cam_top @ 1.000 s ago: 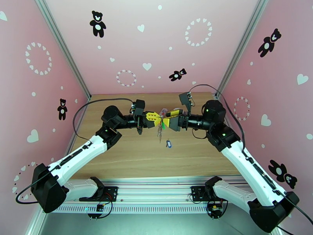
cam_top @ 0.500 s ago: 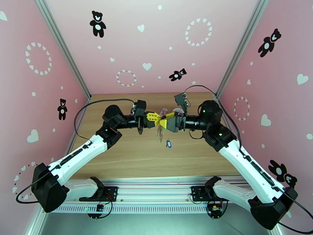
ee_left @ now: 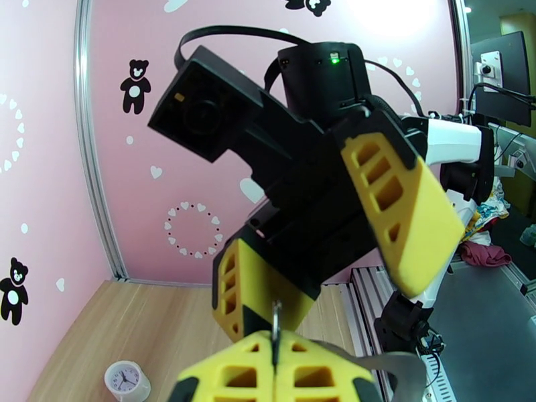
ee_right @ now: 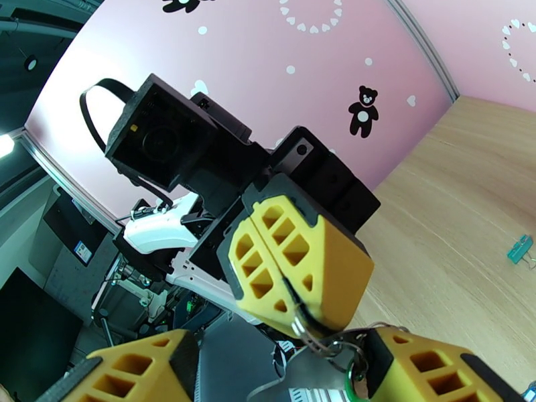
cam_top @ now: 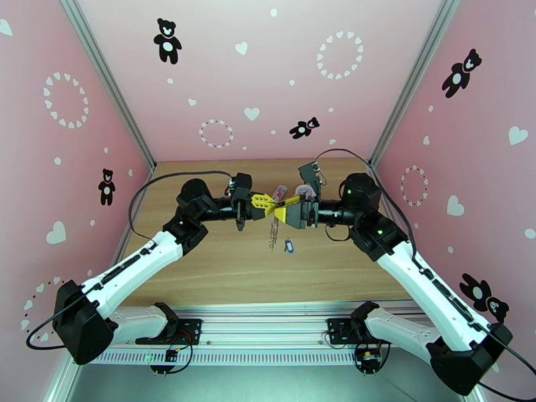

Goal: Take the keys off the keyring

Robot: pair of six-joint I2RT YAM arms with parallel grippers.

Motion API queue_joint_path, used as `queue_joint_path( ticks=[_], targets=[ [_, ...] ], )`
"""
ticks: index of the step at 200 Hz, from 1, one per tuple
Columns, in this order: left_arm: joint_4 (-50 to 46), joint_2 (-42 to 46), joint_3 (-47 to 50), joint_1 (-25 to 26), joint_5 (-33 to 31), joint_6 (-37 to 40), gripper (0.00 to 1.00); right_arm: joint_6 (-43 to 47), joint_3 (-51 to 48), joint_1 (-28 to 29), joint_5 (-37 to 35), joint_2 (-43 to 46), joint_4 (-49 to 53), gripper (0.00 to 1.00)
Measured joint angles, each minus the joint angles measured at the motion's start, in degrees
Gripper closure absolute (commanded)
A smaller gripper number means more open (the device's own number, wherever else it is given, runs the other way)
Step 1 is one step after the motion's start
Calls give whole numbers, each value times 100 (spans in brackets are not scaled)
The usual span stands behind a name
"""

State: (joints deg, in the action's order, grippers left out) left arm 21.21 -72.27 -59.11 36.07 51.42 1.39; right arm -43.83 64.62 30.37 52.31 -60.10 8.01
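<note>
Two pincers meeting, left pincer (cam_top: 271,203) pinching keyring (cam_top: 272,233), right pincer (cam_top: 281,209) now spread, blue key (cam_top: 289,246) unmoved.

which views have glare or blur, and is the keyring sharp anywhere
Top external: even light, wide-angle bowing, keyring tiny and soft. Left wrist: blown-out glare on the wall top right, left fingers cropped at the bottom. Right wrist: tilted fisheye, left fingers sharp, keyring blurrier at the bottom edge.

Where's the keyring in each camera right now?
Top external: keyring dangles mid-table below the left hand.
Left wrist: bottom centre, a thin metal edge pinched in the left hand.
Right wrist: bottom centre, rings below that hand.
Shared landmark: the left hand's yellow fingers.
</note>
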Motion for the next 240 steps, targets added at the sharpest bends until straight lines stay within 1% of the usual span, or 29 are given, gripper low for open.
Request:
queue_joint_path(
  ticks=[24, 37, 96, 158, 197, 221, 240],
  targets=[
    [-31, 9, 0, 0, 0, 22, 100, 35, 7, -2, -31, 35, 72, 37],
    [-68, 15, 0, 0, 0, 55, 100, 52, 11, -2, -39, 35, 116, 41],
    [-138, 79, 0, 0, -2, 103, 100, 205, 76, -2, -59, 37, 367, 50],
    [-164, 81, 0, 0, 0, 105, 100, 398, 236, -2, -79, 59, 702, 50],
    [-177, 81, 0, 0, 0, 107, 100, 605, 446, -2, -105, 46, 1051, 47],
    [-188, 81, -4, 0, -2, 129, 100, 721, 535, -2, -122, 22, 1204, 49],
    [-223, 81, -11, 0, 0, 144, 100, 726, 551, 0, -120, -11, 1239, 56]
  ],
)
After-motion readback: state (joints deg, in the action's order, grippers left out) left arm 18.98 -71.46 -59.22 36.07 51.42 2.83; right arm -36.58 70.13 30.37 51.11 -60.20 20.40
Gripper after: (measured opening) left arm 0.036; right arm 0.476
